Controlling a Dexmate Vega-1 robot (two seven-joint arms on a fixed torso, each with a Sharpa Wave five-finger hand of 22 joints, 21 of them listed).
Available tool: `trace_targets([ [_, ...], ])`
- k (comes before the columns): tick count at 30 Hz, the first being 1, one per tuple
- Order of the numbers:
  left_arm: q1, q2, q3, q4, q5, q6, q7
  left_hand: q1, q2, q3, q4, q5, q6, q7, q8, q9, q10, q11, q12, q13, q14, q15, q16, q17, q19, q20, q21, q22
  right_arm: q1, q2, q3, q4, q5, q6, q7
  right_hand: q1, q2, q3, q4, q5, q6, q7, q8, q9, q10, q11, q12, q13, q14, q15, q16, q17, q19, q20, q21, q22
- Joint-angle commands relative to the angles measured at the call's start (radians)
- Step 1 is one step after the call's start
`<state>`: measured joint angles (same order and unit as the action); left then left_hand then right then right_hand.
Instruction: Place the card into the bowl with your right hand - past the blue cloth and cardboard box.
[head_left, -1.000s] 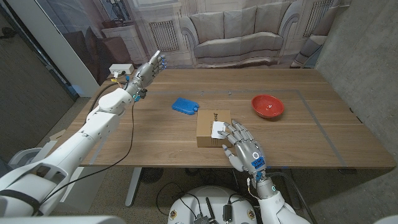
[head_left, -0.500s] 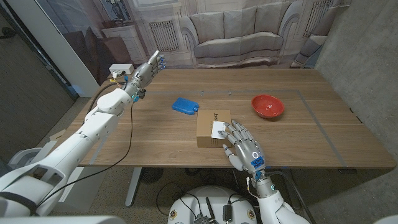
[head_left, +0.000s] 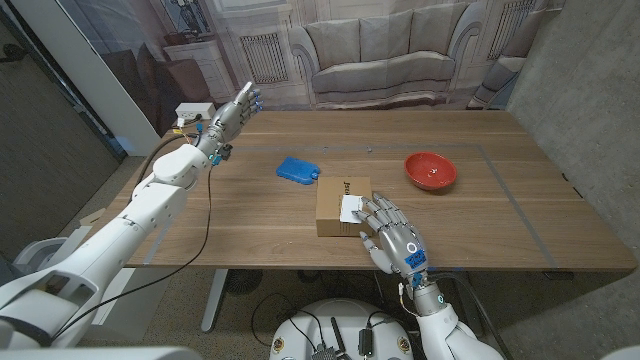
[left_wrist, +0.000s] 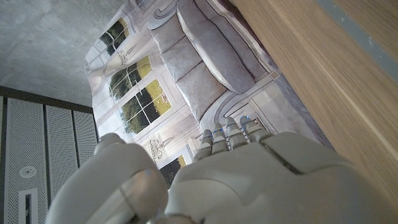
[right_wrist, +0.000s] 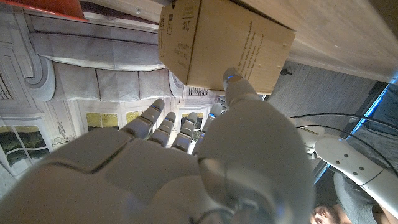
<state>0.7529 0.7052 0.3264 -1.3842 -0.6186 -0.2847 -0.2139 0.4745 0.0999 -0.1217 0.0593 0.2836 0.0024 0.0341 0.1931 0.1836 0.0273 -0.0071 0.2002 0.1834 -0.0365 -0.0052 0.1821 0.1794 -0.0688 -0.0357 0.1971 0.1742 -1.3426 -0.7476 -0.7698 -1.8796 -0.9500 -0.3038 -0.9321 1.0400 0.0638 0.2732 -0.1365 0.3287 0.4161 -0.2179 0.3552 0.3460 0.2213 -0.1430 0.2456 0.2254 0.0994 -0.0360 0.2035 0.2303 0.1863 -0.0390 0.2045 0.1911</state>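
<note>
**Beyond the task's things**

Wooden worktop (head_left: 250, 220), pale line marked around its surface. Backdrop printed with a sofa (head_left: 385, 55) along the far edge. Small white box (head_left: 194, 110) with wires at the far left corner. Black cable (head_left: 211, 215) trailing over the near left edge.

The right hand (head_left: 392, 238) reaches over the card (head_left: 351, 209) on the box (head_left: 334, 206). Cloth (head_left: 297, 170) and bowl (head_left: 430, 171) flank it on the tabletop (head_left: 500, 215). The left hand (head_left: 233, 113) hovers at the far left corner.

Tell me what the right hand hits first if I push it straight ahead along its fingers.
Probably the white card lying on the cardboard box: the right hand points up-table with its fingertips at the card's edge. Whether they already touch is unclear.
</note>
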Motion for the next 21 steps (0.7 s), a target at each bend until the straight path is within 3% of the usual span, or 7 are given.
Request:
trace_targets([
  [1,0.011,0.003,-0.003,-0.018,0.001,0.005,0.015,0.009,0.001,-0.01,0.002,-0.004,0.002,0.004,0.004,0.004,-0.001,-0.001,0.002,0.006,-0.006,0.0,0.005,0.004,-0.007,-0.035,0.0,0.005,0.014,-0.013,0.0,0.004,0.004,0.022,0.014,0.0,0.007,0.001,0.004,-0.006,-0.003,-0.003,0.007,0.003,0.009,-0.001,0.006,0.004,0.01,-0.067,0.007,0.003,0.009,-0.107,0.008,0.0],
  [21,-0.013,-0.016,0.01,0.013,0.006,0.008,0.01,0.01,0.002,-0.012,0.002,-0.005,0.002,0.004,0.004,0.004,-0.001,-0.002,0.002,0.006,-0.007,0.0,0.005,0.004,-0.008,-0.031,0.001,0.005,0.038,-0.006,0.002,0.017,0.006,0.027,0.028,0.008,0.016,0.003,0.003,-0.012,-0.017,-0.003,0.005,0.005,0.013,0.002,0.008,0.004,0.015,-0.06,0.008,0.004,0.012,-0.103,0.01,0.0],
])
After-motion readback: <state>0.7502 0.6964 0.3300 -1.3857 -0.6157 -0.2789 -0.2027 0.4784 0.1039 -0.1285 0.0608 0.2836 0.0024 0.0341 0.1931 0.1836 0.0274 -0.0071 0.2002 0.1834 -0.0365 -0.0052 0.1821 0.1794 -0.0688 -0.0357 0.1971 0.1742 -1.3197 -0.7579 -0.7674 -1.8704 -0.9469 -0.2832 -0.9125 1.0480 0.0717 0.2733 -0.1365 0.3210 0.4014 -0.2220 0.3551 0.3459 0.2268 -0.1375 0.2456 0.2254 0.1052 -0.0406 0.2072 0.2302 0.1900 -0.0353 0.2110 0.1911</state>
